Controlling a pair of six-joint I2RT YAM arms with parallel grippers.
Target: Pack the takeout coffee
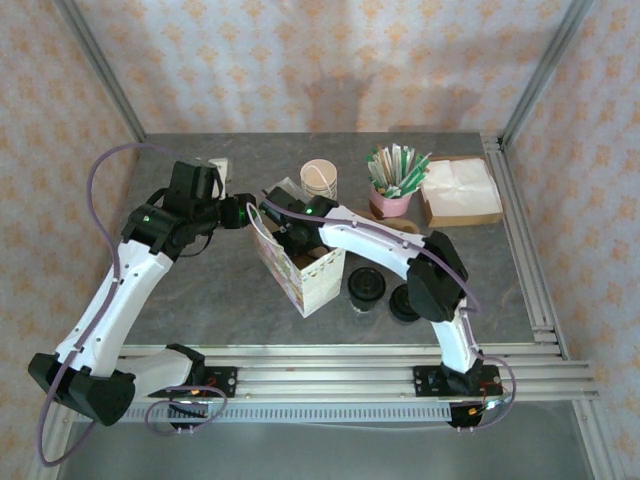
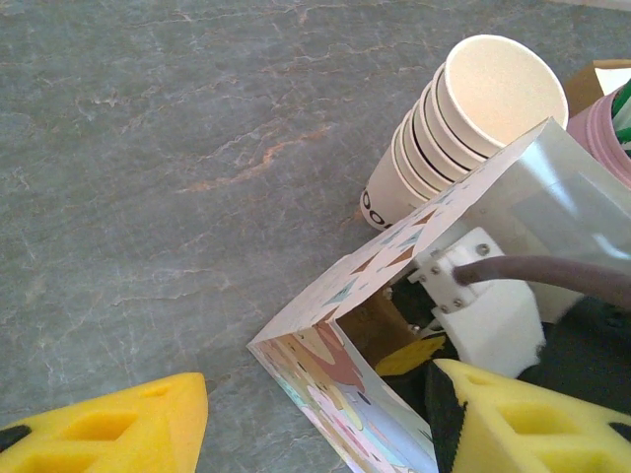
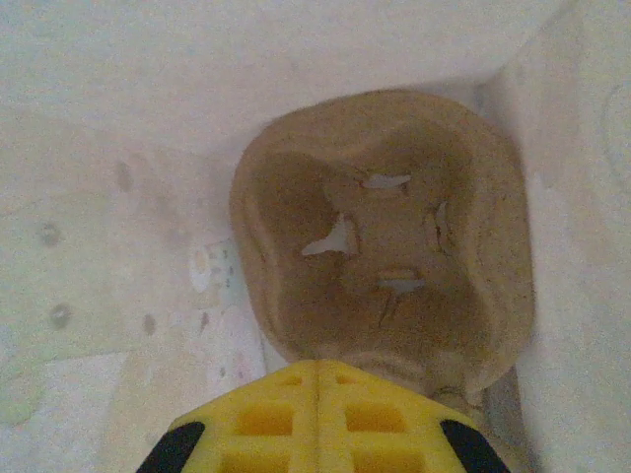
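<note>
Two arms reach over one grey, stone-look worktop (image 1: 200, 290). One paper bag (image 1: 310, 280) with a colourful print stands in the middle of the top view. There is one stack of bare cups (image 1: 320, 180) above the bag. To the right of that stack is one pink cup (image 1: 392, 203) full of sticks, and then one brown box (image 1: 460, 192) of white napkins. One brown tray (image 3: 385, 227) lies at the bottom of the bag.

One takeout coffee (image 1: 366, 287) stands on the worktop just right of the bag, and its black lid faces up. One low pile of black lids (image 1: 400, 305) sits just right of it, partly behind the right arm.

The right hand (image 3: 320, 367) is down inside the bag, above the brown tray. Its yellow fingers are pressed together and have nothing between them. The coffee is outside the bag, to the lower right of this hand, and they do not touch.

The left hand (image 2: 320, 379) is at the bag's upper left rim. Its fingers (image 2: 108, 424) stand apart, one on each side of the bag's corner. I cannot tell if they touch the paper.

The walls (image 1: 300, 60) have pale flower paper. Metal posts (image 1: 101, 70) stand at the corners.
</note>
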